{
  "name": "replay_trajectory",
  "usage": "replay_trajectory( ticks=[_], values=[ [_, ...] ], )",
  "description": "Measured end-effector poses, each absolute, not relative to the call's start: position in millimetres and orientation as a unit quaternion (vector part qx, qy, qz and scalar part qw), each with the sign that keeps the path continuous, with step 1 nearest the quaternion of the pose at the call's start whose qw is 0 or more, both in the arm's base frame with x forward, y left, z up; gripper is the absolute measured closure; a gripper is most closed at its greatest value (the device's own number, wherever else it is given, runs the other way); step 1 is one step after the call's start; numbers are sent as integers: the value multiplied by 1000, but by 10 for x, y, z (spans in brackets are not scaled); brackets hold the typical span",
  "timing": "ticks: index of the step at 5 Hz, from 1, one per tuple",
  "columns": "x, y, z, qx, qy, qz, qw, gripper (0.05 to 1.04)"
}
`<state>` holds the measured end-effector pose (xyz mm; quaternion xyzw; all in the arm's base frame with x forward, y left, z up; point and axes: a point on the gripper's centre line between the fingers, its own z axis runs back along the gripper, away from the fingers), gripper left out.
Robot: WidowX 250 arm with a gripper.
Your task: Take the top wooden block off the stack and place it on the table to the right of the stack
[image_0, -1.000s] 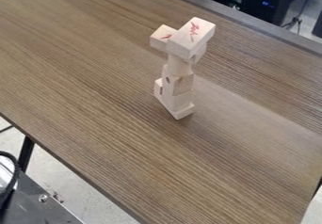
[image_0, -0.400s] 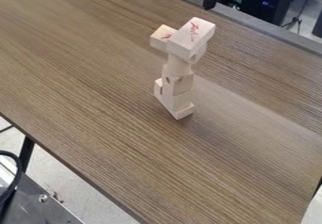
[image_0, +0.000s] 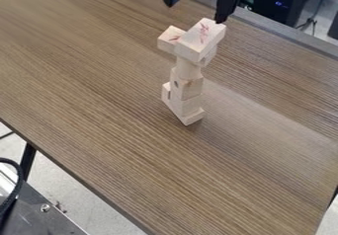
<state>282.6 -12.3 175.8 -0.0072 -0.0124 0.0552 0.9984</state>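
At the top edge of the camera view hangs the black gripper, open, its two fingers wide apart with nothing held between them. Just below and in front of it stands a tower of pale wooden blocks. A large rectangular block with red marks lies across the tower's top, close under the right finger. Beside it on the left is a smaller block, also marked in red. A round, narrower piece sits beneath them, above several stacked blocks. Whether the right finger touches the top block, I cannot tell.
The brown wood-grain table carries the tower near its middle. Beyond its far edge at the upper right are dark equipment and cables. A metal panel with a black cable is at the lower left.
The gripper, absent one second ago, has come in at the top edge and moved down toward the tower's top, its fingers apart. The blocks have not moved.
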Motion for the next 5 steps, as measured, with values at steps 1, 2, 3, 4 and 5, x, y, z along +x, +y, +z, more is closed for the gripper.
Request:
replay_trajectory(
  ticks=[1, 2, 3, 4, 5],
  values=[
    [2840, -126, 1705, -6, -4, 55, 998, 83],
    [2839, -133, 1705, -6, -4, 59, 998, 83],
    [2822, -174, 1655, -8, 2, 56, 998, 83],
    [2810, -206, 1618, -8, 9, 51, 999, 83],
    [2787, -219, 1511, -11, 26, 53, 998, 83]
  ],
)
